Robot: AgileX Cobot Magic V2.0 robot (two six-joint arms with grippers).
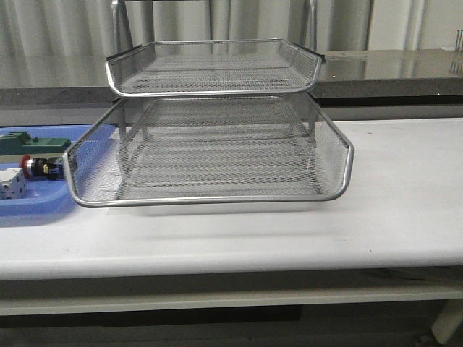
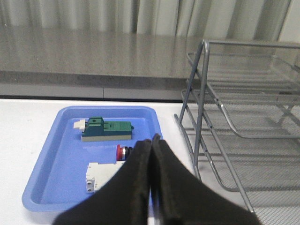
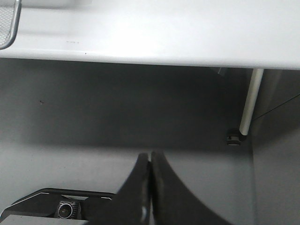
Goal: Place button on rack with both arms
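Note:
The button [image 1: 37,167], with its red head and black-and-blue body, lies on its side in the blue tray [image 1: 36,204] at the far left, partly behind the rack's corner. It also shows in the left wrist view [image 2: 124,152], half hidden by my fingers. The silver wire rack [image 1: 217,144] stands mid-table, its lower tray slid out toward the front. My left gripper [image 2: 151,140] is shut and empty, held high short of the blue tray [image 2: 61,154], pointing nearly level toward it. My right gripper [image 3: 149,157] is shut and empty, above table height, out in front of the table's front edge. Neither arm shows in the front view.
A green block [image 2: 105,130] and a white block [image 2: 101,174] lie in the blue tray on either side of the button. The rack's frame post [image 2: 199,84] stands right of the tray. A table leg [image 3: 248,103] and the robot base [image 3: 61,206] show below the table edge.

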